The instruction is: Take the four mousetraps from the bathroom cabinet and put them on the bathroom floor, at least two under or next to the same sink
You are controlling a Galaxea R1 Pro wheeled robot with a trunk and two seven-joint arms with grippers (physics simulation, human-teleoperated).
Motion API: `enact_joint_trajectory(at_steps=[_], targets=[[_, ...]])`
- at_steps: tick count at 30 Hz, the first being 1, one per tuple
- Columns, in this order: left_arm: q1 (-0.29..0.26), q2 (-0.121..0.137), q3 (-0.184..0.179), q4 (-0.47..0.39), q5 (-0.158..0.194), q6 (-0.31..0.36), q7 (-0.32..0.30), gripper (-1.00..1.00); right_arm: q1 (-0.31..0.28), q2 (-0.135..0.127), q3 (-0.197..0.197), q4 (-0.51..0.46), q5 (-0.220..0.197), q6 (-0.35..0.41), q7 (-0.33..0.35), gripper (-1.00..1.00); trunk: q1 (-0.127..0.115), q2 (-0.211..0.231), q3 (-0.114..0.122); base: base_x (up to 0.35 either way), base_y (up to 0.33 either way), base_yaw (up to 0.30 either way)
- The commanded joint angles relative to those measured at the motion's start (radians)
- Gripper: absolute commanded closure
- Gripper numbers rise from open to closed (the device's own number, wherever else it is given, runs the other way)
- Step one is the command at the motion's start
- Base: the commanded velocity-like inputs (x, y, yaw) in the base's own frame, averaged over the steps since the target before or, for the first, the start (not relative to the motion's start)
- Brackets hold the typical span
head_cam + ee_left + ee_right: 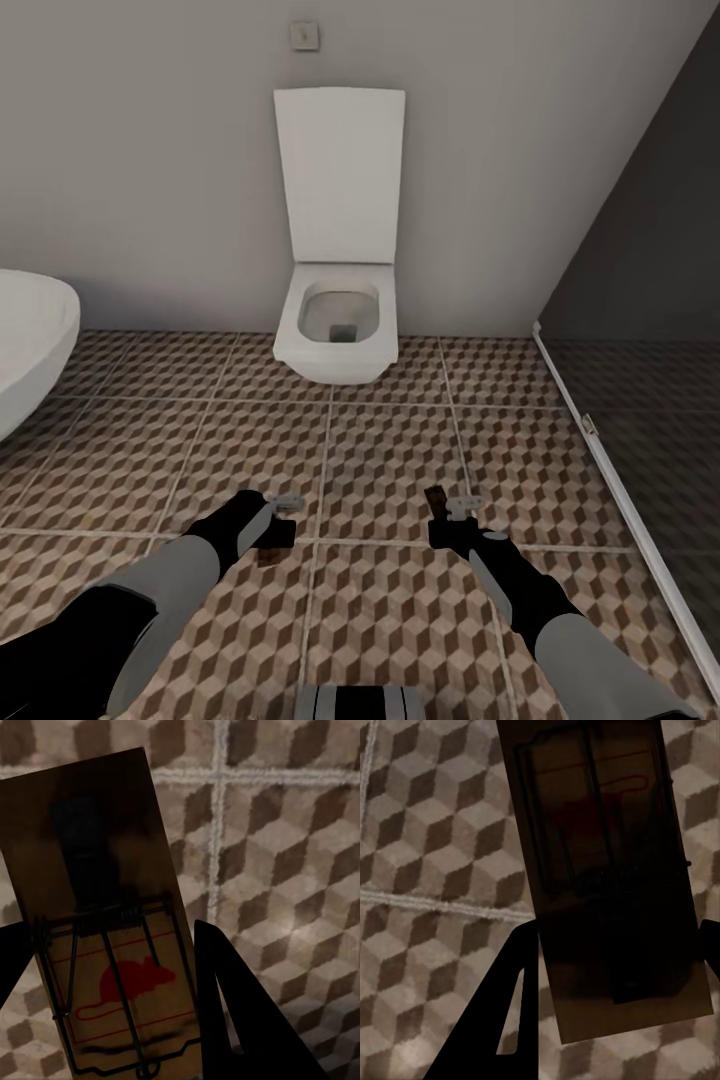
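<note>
Two traps carried over the floor (pixel 380 600)
Left end effector (pixel 284 512) grips one mousetrap (pixel 105 930); right end effector (pixel 447 512) grips another (pixel 607 870), facing the toilet (pixel 338 310).

One brown wooden mousetrap (pixel 105 937) sits between the left gripper (pixel 283 518) fingers, another mousetrap (pixel 607 870) between the right gripper (pixel 440 512) fingers, both above the cube-patterned bathroom floor (pixel 380 450).

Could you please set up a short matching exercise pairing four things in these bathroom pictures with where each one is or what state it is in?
Things:
1. left hand
2. right hand
3. toilet
4. bathtub

Places or states:
A. against the back wall, lid raised
B. holds a mousetrap printed with a red mouse
C. white curved rim at the head view's left edge
D. holds a mousetrap over the patterned floor tiles, nearer the dark glass panel

Pairs: 1-B, 2-D, 3-A, 4-C
</note>
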Motion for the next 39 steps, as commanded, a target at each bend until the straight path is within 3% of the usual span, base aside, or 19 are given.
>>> enact_joint_trajectory(at_steps=[1, 14, 30, 39], targets=[[0.000, 0.001, -0.005, -0.001, 0.007, 0.004, 0.003, 1.00, 0.000, -0.001, 0.005, -0.002, -0.011, 0.004, -0.001, 1.00, 0.000, 0.000, -0.001, 0.000, 0.000, 0.000], [0.000, 0.011, -0.005, 0.003, 0.007, 0.000, -0.004, 1.00, 0.000, -0.003, 0.005, -0.002, -0.010, 0.003, -0.001, 1.00, 0.000, 0.000, -0.002, 0.104, 0.000, 0.000], [0.000, 0.011, -0.005, 0.004, 0.007, 0.001, -0.004, 1.00, 0.000, -0.001, 0.005, -0.002, -0.011, 0.004, -0.001, 1.00, 0.000, 0.000, -0.003, 0.262, 0.000, 0.000], [0.000, 0.010, -0.005, 0.004, 0.007, 0.002, -0.002, 1.00, 0.000, -0.001, 0.005, -0.001, -0.011, 0.004, -0.001, 1.00, 0.000, 0.000, -0.014, 0.095, 0.000, 0.000]])
